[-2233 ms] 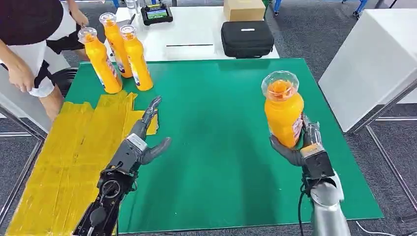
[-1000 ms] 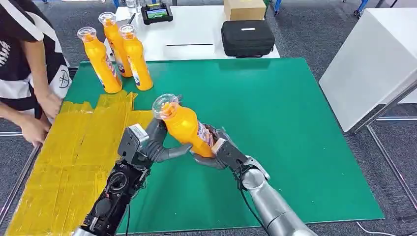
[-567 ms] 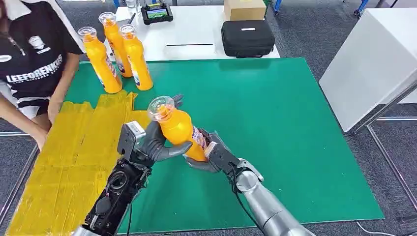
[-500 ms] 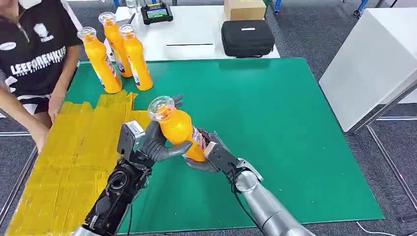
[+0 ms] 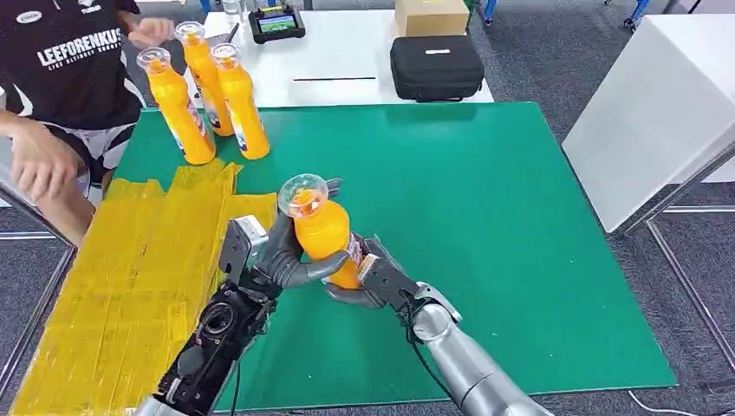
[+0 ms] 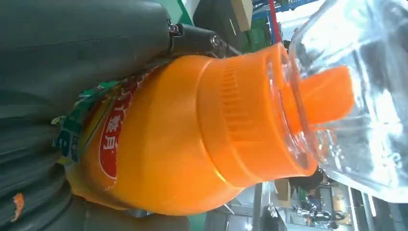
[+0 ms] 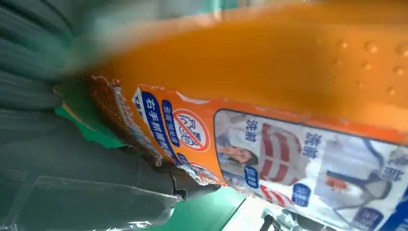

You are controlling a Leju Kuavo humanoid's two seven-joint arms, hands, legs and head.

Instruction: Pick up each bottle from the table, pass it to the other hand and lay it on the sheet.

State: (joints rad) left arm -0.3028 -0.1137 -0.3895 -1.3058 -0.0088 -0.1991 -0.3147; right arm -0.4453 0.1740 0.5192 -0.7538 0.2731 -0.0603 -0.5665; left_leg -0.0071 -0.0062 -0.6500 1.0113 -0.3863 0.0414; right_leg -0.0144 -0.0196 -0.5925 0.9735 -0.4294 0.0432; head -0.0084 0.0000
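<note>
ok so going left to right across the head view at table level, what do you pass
person → yellow sheet → left hand → held bottle → right hand → bare green mat → white table

The head view is bright and evenly lit from above, sharp across the green tabletop (image 5: 485, 191), with only soft, short shadows under the left hand (image 5: 277, 251) and right hand (image 5: 368, 277) and a pale sheen on the white table (image 5: 347, 61) past the far edge. In the left wrist view the orange bottle (image 6: 192, 134) is close and fairly crisp, while its clear cap (image 6: 356, 91) glares white against a washed-out background. The right wrist view is soft: the bottle's upper body smears into blur, though the label (image 7: 269, 149) reads sharper.
</note>
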